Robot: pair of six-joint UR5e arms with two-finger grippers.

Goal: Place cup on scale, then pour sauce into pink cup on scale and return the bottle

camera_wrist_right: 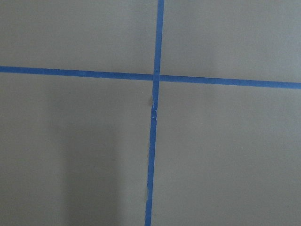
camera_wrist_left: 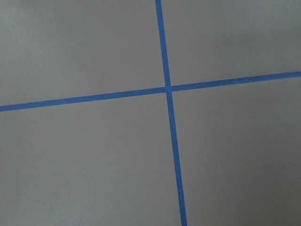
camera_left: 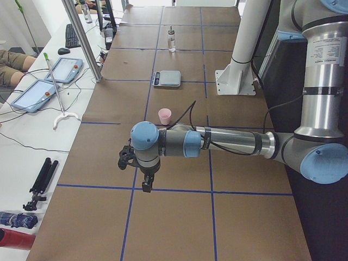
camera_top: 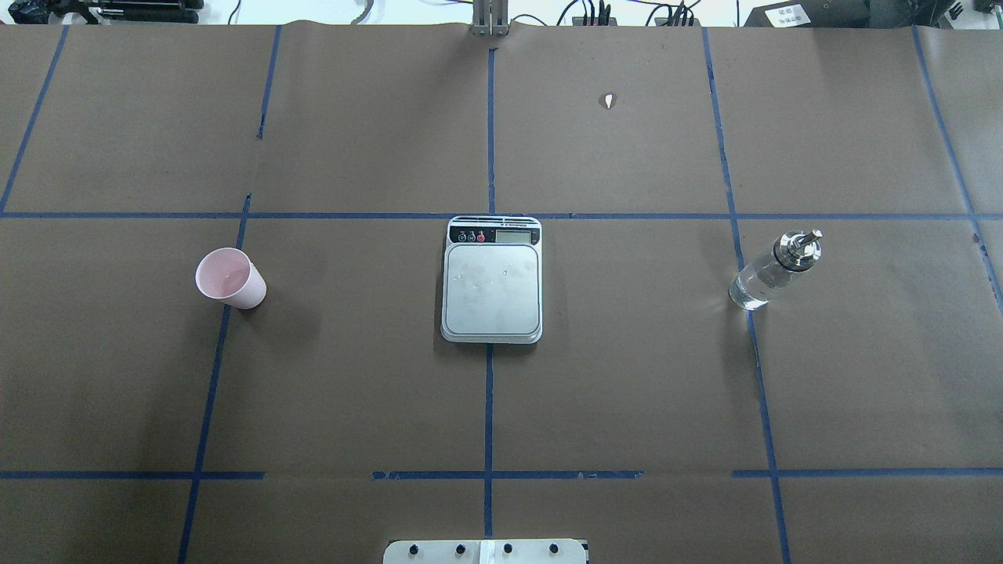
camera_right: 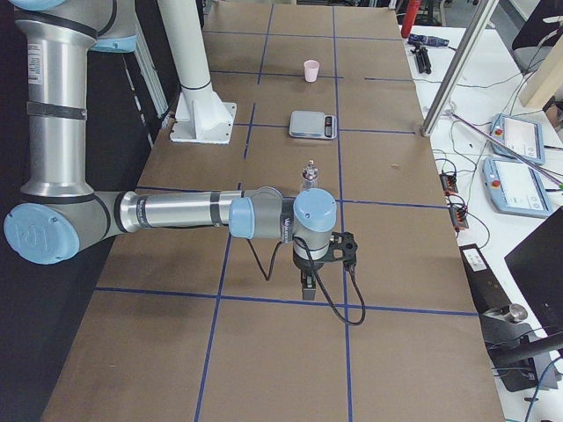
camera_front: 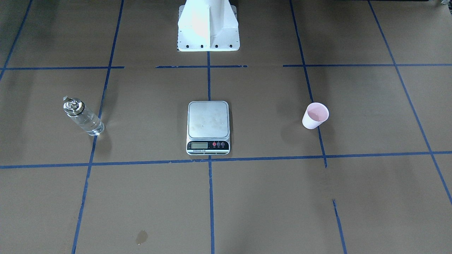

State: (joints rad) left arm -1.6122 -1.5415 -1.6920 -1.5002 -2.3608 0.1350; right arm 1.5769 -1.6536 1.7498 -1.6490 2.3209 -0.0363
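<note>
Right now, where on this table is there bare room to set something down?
Bare paper lies between the cup and the scale, and between the scale and the bottle. The strip from the scale to the robot's base is bare too. Nowhere looks crowded.

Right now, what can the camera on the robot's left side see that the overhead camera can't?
Only the left-side view shows the left arm, its tool hanging down, and two tablets. Only the overhead view clearly shows the red buttons on the scale. Both show the cup, the scale and the bottle, all standing apart from each other.
</note>
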